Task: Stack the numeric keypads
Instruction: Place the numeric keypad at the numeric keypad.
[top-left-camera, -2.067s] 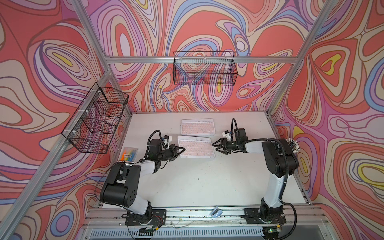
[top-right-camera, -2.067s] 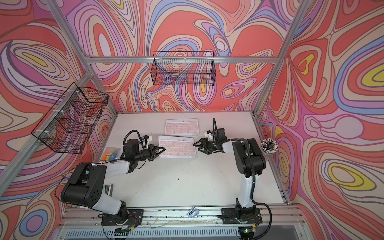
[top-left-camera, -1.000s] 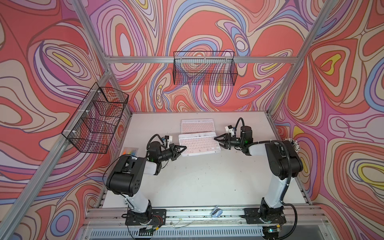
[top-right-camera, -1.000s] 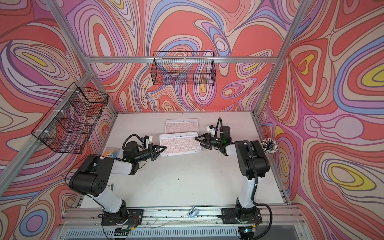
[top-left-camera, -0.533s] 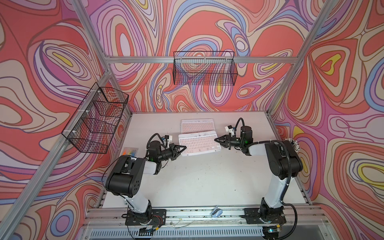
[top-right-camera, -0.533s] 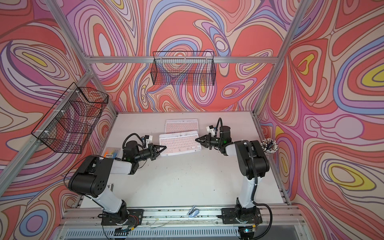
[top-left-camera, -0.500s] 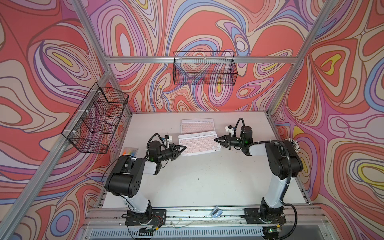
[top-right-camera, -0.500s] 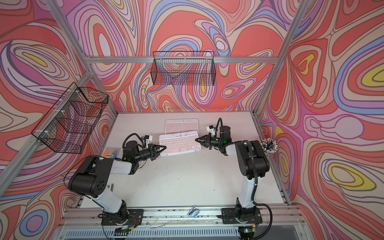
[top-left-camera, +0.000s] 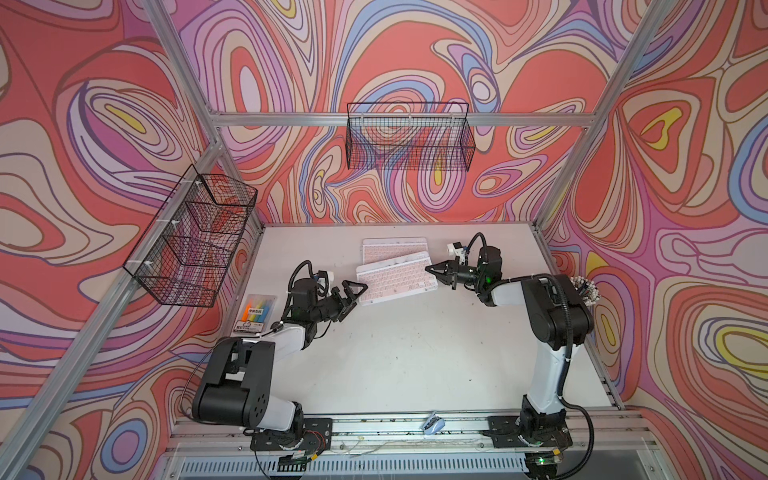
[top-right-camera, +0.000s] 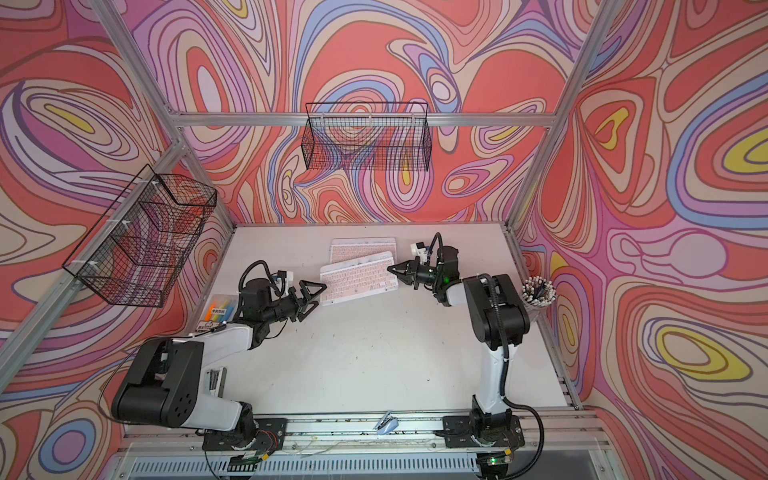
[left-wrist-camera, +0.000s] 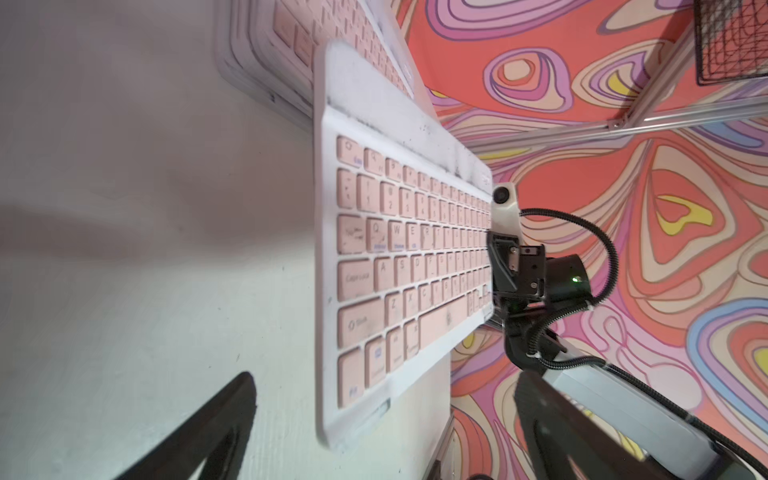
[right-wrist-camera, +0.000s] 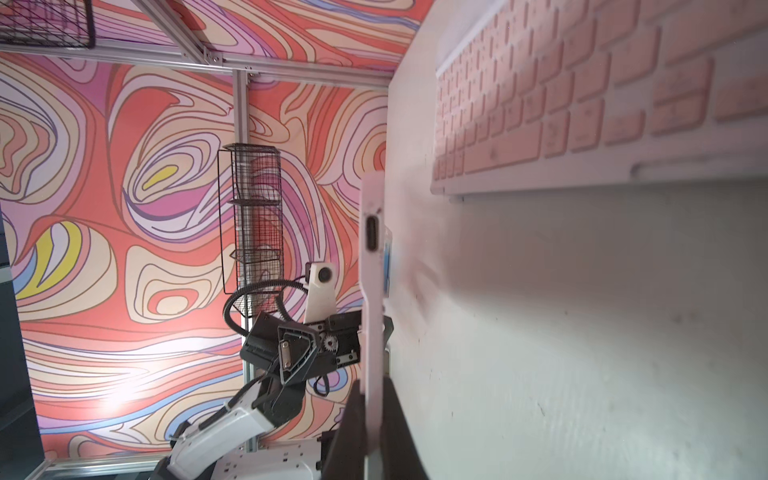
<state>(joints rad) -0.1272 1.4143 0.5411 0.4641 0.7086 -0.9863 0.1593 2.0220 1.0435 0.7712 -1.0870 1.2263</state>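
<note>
keypad (left-wrist-camera: 399, 266): matt pink plastic keys, smudged whitish plastic frame noted | worktop (top-left-camera: 415, 353): matt white, speckled | wire baskets (top-left-camera: 409, 137): black metal mesh | frame rails (top-left-camera: 291, 119): brushed aluminium

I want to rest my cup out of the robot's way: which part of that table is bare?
Bare: the near half of the table, from the front rail to the pink keypad. Crowded: the back middle, with the keypad stack, the right gripper holding the pink keypad, the open left gripper. The highlighter packet takes the left edge.
</note>
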